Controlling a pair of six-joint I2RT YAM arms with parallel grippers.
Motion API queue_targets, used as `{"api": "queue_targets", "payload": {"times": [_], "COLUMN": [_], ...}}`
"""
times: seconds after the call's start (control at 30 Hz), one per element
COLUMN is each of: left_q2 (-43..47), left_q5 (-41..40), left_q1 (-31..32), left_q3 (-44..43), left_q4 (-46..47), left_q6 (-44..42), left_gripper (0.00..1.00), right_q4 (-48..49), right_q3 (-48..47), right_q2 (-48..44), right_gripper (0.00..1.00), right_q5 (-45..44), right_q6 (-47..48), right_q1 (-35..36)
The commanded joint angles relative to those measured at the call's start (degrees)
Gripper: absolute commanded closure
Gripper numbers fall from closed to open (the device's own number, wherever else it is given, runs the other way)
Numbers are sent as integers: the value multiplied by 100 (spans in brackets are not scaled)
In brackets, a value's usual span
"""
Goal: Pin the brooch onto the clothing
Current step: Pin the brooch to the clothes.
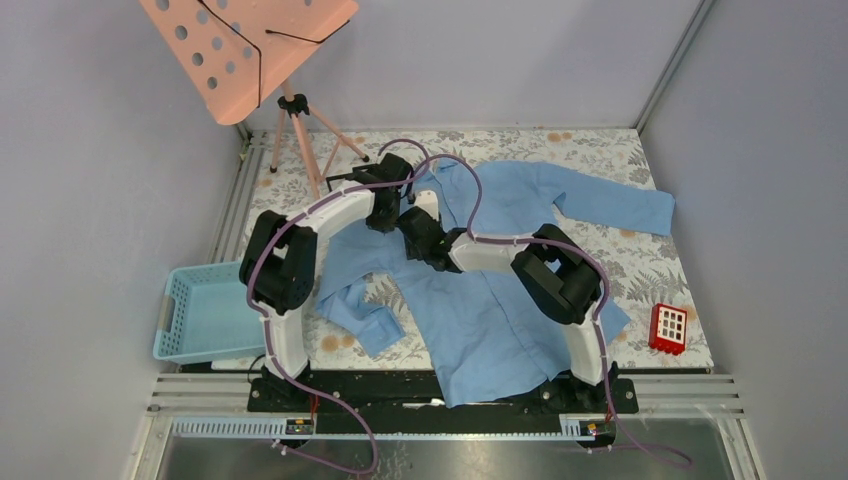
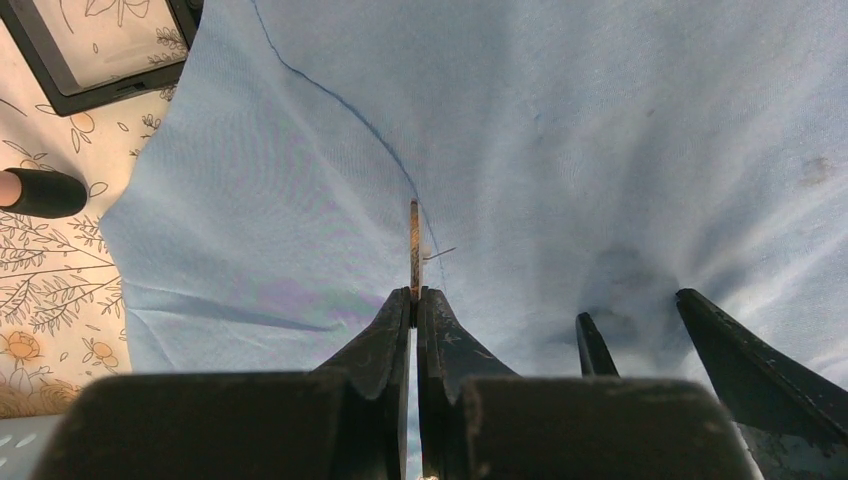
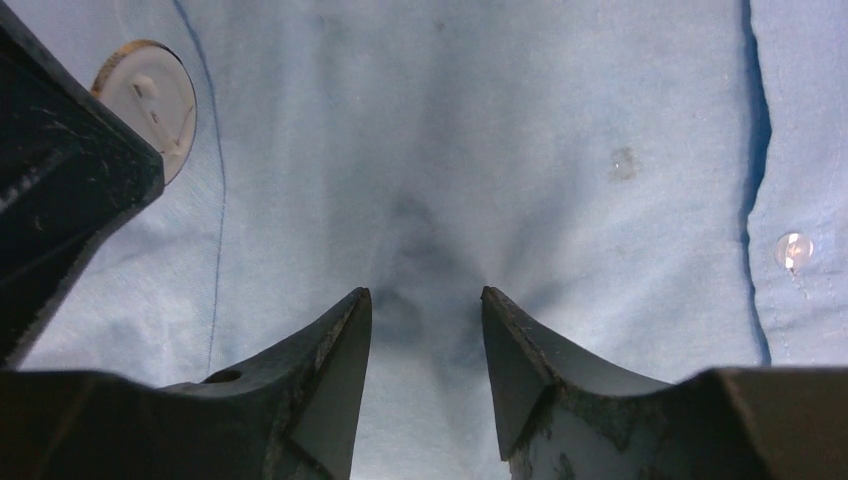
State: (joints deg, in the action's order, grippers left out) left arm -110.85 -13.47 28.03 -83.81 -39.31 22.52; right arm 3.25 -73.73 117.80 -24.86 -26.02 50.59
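Observation:
The clothing (image 1: pixel 500 300), a light blue shirt, lies spread on the flowered table, collar at the back. Both grippers meet over its upper chest. My left gripper (image 2: pixel 414 293) is shut on the brooch (image 2: pixel 414 245), held edge-on as a thin disc against the fabric. In the right wrist view the brooch (image 3: pixel 150 95) shows its round white back at upper left, beside a dark left finger (image 3: pixel 60 180). My right gripper (image 3: pixel 425 295) stands with its jaws apart, tips pressed into the shirt (image 3: pixel 560 130), which puckers between them. Its fingers (image 2: pixel 740 350) show at the right of the left wrist view.
A light blue plastic basket (image 1: pixel 205 310) sits at the left table edge. A red toy block (image 1: pixel 668 328) lies at the right front. A pink music stand (image 1: pixel 250 50) rises at the back left, one leg tip (image 2: pixel 40 192) near the shirt. A clear button (image 3: pixel 793 248) marks the placket.

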Motion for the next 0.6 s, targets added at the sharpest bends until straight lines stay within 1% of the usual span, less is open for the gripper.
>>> {"api": "queue_targets", "payload": {"times": [0.0, 0.07, 0.3, 0.33, 0.4, 0.47, 0.5, 0.57], "left_q2": [314, 333, 354, 351, 341, 316, 305, 264], "left_q5": [106, 108, 125, 132, 157, 177, 190, 213], "left_q1": [-17, -17, -18, -17, -17, -25, -22, -17], "left_q3": [-126, -129, -130, -135, -136, -128, -126, -125], "left_q4": [64, 64, 64, 64, 65, 64, 64, 64], "left_q6": [33, 33, 17, 15, 23, 32, 40, 56], "left_gripper": [100, 100, 100, 100, 100, 100, 100, 100], "right_q4": [-621, -674, -748, -727, -641, -552, -494, -378], "right_q3": [-484, -524, -680, -693, -681, -644, -605, -466], "right_q2": [161, 214, 311, 321, 311, 257, 208, 63], "right_gripper": [55, 65, 73, 75, 85, 97, 100, 100], "right_q5": [-183, -108, 59, 91, 136, 157, 138, 91], "right_q6": [-88, -87, -94, -74, -49, -24, -29, -42], "right_q1": [65, 65, 65, 65, 65, 71, 66, 70]}}
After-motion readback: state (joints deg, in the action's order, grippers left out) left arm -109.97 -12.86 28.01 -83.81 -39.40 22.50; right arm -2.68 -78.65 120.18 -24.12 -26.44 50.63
